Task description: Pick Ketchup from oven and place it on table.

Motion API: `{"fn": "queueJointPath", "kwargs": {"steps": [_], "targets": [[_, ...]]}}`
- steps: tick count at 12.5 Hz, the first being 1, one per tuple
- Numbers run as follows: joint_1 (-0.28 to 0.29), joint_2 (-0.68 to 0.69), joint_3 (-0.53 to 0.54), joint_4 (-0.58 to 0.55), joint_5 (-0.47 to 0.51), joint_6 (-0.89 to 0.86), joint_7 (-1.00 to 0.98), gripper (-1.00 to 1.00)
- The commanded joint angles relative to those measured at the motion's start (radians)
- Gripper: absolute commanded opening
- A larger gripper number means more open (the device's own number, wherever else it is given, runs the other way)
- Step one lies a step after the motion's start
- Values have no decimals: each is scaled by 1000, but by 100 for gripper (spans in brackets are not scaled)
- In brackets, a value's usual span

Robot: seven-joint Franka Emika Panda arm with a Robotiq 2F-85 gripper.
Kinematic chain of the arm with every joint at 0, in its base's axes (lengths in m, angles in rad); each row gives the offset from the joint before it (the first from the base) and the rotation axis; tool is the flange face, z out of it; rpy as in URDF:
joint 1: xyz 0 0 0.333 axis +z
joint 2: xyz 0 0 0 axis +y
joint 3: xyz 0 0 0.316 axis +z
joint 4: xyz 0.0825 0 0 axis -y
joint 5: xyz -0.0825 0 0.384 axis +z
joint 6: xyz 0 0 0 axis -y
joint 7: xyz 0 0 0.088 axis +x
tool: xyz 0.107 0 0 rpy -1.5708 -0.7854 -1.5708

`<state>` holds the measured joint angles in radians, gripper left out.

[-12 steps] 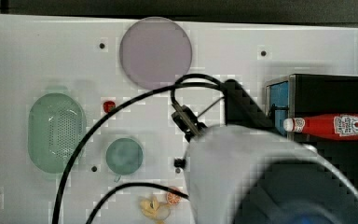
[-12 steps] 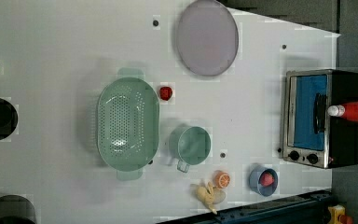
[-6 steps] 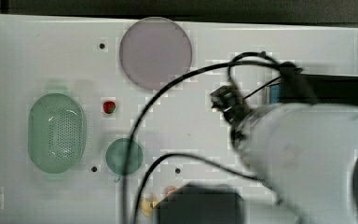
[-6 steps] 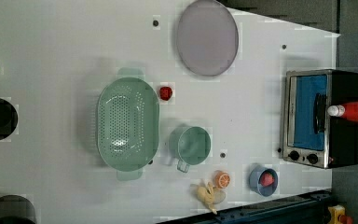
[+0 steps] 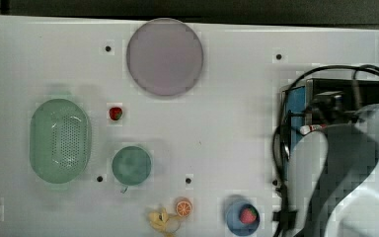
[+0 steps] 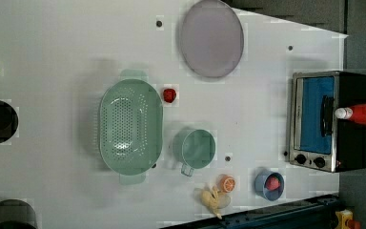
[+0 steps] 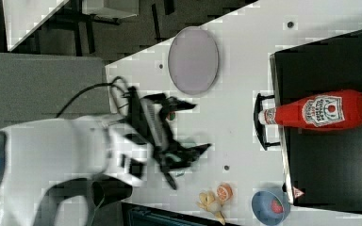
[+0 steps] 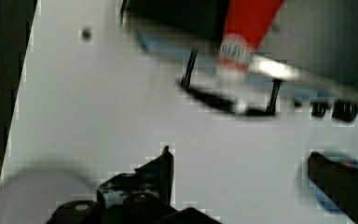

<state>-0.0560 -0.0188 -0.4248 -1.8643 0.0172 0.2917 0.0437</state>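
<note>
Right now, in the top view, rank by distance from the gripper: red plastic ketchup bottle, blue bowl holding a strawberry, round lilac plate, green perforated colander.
In the top view, from the gripper:
1. Red plastic ketchup bottle, beside it.
2. Blue bowl, bottom edge.
3. Round lilac plate, top centre.
4. Green perforated colander, far left.

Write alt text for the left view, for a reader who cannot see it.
A red Ketchup bottle lies on its side on the black top of the oven at the left view's right, white cap pointing over the blue glass door. On the white table sit a lilac plate, green colander, green cup and small fruits.
</note>
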Motion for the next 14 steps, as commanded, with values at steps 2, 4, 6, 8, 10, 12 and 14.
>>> {"fn": "queueJointPath", "kwargs": {"steps": [2,4,6,8,10,12,14], "targets": [[15,60,-104,25,-18,166,-4,100],[10,124,-145,26,-18,215,-4,100],[-1,188,-172,30,-2,226,-4,100],[-26,248,-188,40,56,241,-4,100],[-55,304,-190,58,86,291,-4,100],[-81,356,-190,72,99,324,-4,100],[-98,400,-189,79,102,334,-4,100]]}}
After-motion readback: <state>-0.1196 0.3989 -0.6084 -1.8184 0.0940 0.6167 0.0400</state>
